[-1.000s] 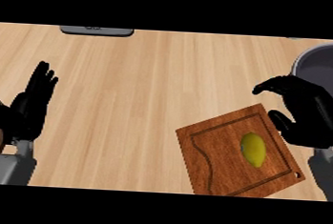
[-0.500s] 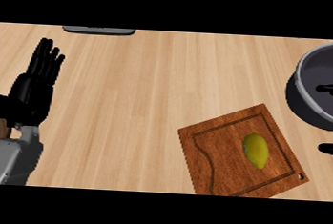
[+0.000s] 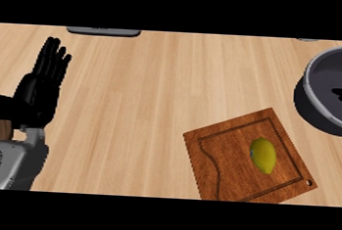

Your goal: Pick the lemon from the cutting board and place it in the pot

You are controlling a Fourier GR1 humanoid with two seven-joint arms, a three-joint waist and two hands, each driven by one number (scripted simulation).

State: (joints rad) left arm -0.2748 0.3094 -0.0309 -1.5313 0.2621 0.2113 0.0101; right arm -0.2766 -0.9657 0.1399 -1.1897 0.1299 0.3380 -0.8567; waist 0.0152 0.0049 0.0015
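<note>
Lemon [image 3: 263, 154] lies on the right half of the wooden cutting board [image 3: 222, 164], inside its routed groove, untouched; the board sits angled on the pale wood counter [image 3: 175, 88] at lower right. Grey pot [image 3: 335, 86] stands just beyond the board's far right corner at the view's right edge. Left robot hand [image 3: 41, 88] rests at the left edge, fingers straight and pointing up, holding nothing; right robot hand's fingertips show over the pot at the right edge.
</note>
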